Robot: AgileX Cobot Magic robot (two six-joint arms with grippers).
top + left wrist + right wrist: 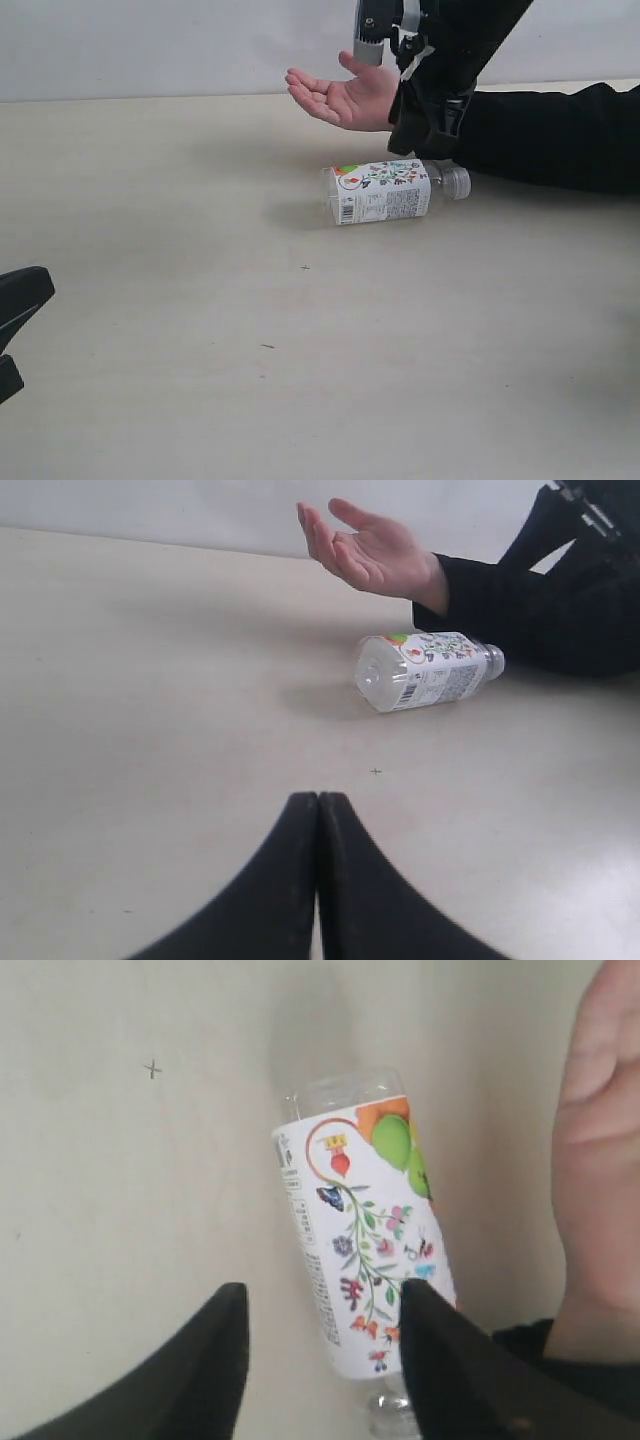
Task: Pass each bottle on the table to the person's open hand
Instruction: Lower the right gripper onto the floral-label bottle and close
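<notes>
While one bottle [385, 192] lies near one open hand [340, 98], left jaws meet, right jaws gape.

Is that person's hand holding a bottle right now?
No, the person's open hand is empty, and the floral-label bottle lies on its side on the table near it.

Floral-label bottle [385, 191] lying on table [200, 350], open hand [345, 100] raised behind
</notes>
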